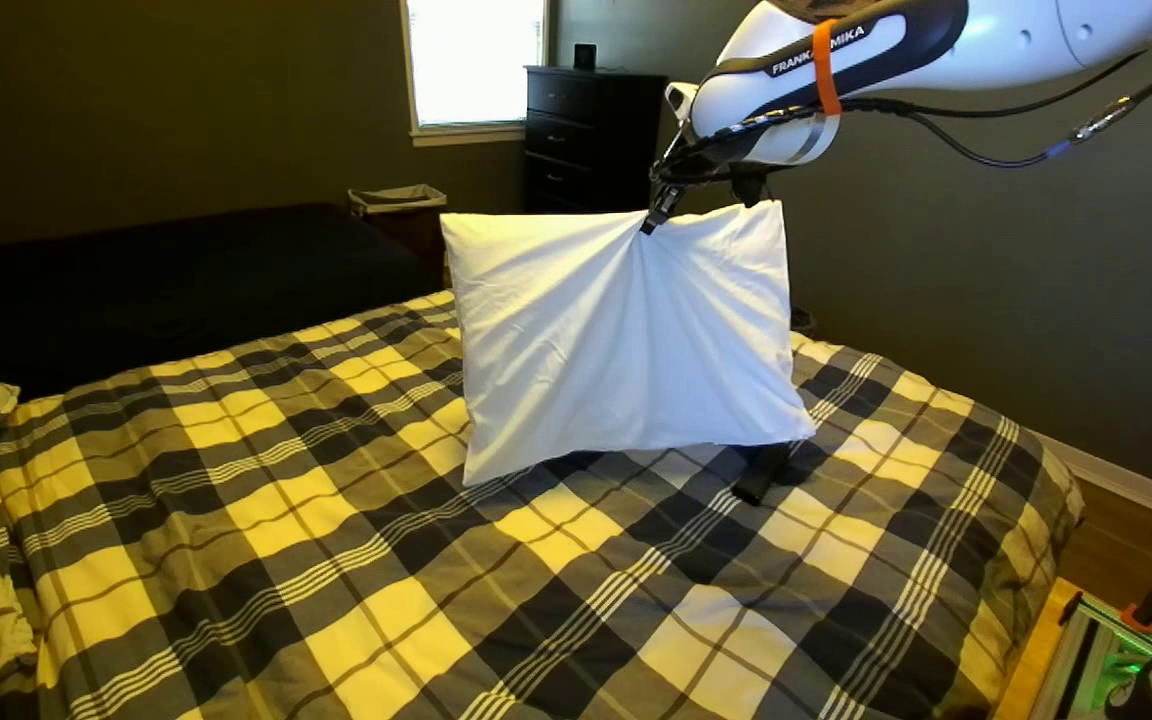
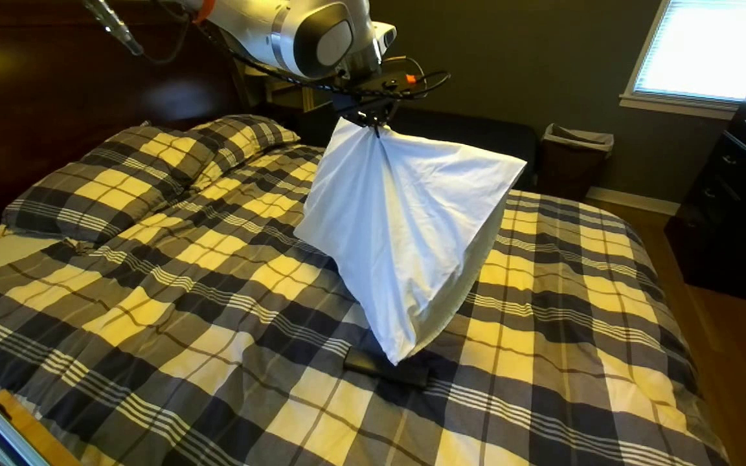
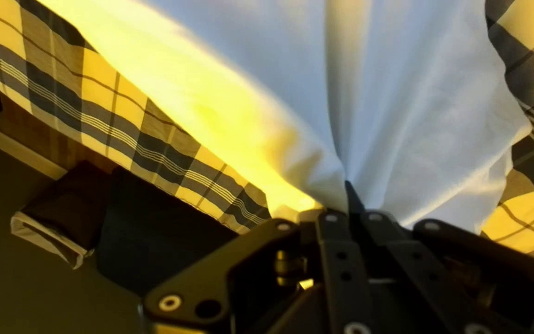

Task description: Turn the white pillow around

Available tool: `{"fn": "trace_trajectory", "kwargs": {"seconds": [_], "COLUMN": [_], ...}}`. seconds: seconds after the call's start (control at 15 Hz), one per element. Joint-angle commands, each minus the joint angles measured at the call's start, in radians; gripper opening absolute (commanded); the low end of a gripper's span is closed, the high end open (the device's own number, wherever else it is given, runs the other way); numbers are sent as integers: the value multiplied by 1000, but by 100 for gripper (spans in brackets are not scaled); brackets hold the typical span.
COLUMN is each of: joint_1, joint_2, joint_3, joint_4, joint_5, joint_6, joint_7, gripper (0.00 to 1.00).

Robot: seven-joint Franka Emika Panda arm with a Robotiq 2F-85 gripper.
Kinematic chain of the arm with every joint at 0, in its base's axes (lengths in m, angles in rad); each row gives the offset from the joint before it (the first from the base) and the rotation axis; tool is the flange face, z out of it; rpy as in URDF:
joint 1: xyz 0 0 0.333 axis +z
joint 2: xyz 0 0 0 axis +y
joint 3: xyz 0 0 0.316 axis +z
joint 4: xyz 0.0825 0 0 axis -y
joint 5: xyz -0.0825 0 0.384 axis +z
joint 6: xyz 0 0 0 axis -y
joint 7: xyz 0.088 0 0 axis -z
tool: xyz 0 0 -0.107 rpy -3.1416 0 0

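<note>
The white pillow [image 1: 626,340] hangs from my gripper [image 1: 652,220] above the bed in an exterior view, with folds running down from the pinched spot on its top edge. In an exterior view the pillow [image 2: 405,226] hangs turned, with one corner pointing down. I cannot tell whether its lowest corners touch the bedspread. The gripper [image 2: 377,127] is at the pillow's upper edge there. In the wrist view the fingers of the gripper [image 3: 351,199] are closed on gathered fabric of the pillow [image 3: 397,106], and one fingertip is partly hidden by the cloth.
A plaid bedspread [image 1: 336,560] covers the bed. A dark block-like object [image 2: 379,370] lies on it below the pillow; it also shows in an exterior view [image 1: 762,476]. Plaid pillows [image 2: 120,175] lie by the headboard [image 2: 88,84]. A dresser [image 1: 591,130] and a basket [image 2: 574,162] stand beyond the bed.
</note>
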Motion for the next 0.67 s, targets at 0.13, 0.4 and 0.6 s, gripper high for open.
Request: {"fn": "trace_trajectory", "kwargs": {"seconds": [0.13, 0.4, 0.6], "joint_1": [-14, -14, -12], "joint_2": [90, 128, 114], "joint_3": [18, 23, 27], "joint_4": [149, 202, 206], "joint_5": [-56, -76, -75], "joint_6": [-39, -50, -40], "joint_7": [23, 27, 38], "gripper": [1, 36, 58]}}
